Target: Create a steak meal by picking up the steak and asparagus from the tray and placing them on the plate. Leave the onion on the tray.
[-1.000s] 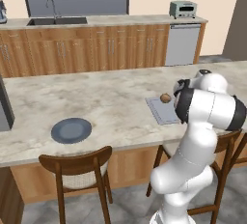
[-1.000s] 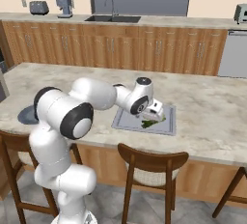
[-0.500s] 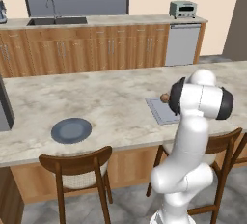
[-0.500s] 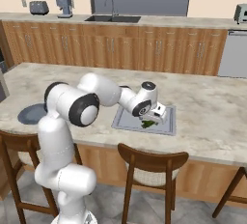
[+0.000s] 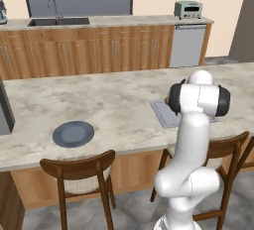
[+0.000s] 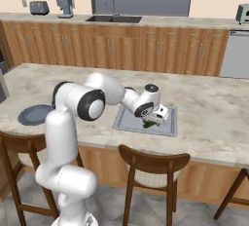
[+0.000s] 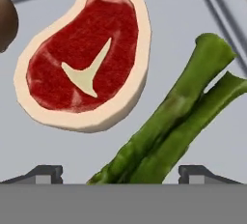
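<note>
The red steak (image 7: 87, 59) with its pale fat rim lies flat on the grey tray (image 7: 202, 35). Beside it lies the green asparagus (image 7: 183, 112). A brown edge of the onion (image 7: 6, 20) shows at the upper left of the hand view. My gripper (image 7: 120, 175) is open and low over the tray, its fingertips (image 7: 44, 172) on either side of the stalks' near end, apart from them. In the right base view the gripper (image 6: 155, 118) hovers at the asparagus (image 6: 149, 124) on the tray (image 6: 125, 122). The blue-grey plate (image 6: 35, 114) (image 5: 73, 134) sits far left on the counter.
Bare marble counter (image 5: 114, 105) runs between plate and tray. Wooden chairs (image 6: 154, 164) stand along the counter's near edge. A back counter holds a sink (image 6: 114, 19) and a toaster (image 5: 187, 9). My arm hides most of the tray (image 5: 161, 112) in the left base view.
The arm's elbow has swung over while the hand stayed above the tray and sank closer to the asparagus.
</note>
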Available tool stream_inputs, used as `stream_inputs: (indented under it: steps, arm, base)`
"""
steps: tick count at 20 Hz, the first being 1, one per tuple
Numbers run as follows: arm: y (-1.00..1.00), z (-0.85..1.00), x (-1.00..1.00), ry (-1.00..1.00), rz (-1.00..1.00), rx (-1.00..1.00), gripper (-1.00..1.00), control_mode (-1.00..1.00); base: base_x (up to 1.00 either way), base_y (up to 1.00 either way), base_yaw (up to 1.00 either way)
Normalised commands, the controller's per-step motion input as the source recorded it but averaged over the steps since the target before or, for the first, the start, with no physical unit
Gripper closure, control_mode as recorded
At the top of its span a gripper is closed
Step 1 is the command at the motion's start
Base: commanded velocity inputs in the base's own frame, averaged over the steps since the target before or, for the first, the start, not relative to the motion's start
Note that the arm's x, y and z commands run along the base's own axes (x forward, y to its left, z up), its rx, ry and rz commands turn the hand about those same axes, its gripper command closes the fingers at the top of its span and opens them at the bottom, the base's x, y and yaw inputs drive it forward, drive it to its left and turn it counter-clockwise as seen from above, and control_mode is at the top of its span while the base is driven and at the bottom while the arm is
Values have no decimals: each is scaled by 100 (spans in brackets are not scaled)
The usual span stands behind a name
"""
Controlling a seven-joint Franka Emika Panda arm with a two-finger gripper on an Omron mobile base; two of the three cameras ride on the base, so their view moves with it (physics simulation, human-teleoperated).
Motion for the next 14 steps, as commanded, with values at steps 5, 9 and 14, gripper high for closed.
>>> stream_inputs:
  steps: [5,9,14]
  arm:
    - [0,-47,-2,0,0,0,100,-100]
    - [-8,-2,-25,-1,0,2,100,-100]
    - [-20,45,-55,-3,-3,5,100,-100]
  base:
    - [0,0,0]
    - [0,0,0]
    - [0,0,0]
